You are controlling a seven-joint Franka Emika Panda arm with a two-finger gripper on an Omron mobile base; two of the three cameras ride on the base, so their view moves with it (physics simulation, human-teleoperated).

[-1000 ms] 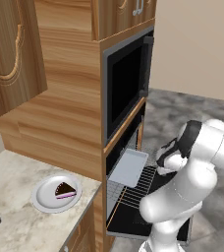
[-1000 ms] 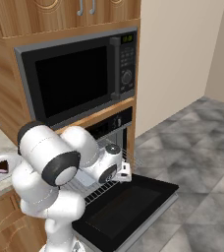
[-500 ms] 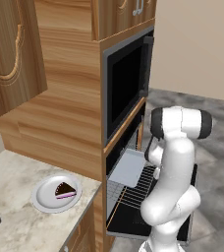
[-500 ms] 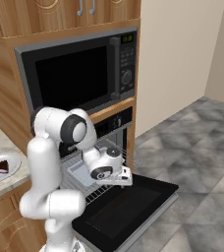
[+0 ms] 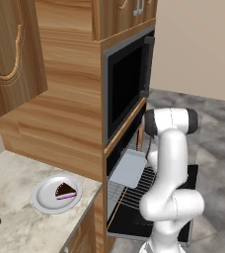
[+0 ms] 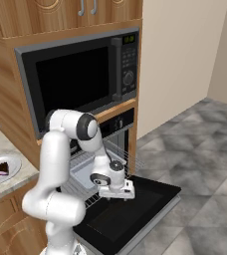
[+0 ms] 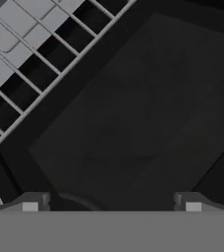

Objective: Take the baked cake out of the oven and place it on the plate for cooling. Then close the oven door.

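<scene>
While the oven door (image 6: 135,209) lies flat, hand (image 6: 116,191) spread empty above it, cake (image 5: 65,190) on plate (image 5: 44,197).

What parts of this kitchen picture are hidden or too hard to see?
- Oven inside: in the right base view, the arm covers much of the cavity.
- Oven door: in the left base view, the arm hides most of it.
- Plate: cut off by the left edge in the right base view.
- Cake: too small to show its crumb clearly.
- Hand: only the fingertips show in the hand view.

Arm (image 6: 60,164) folded low, jaws wide apart
</scene>
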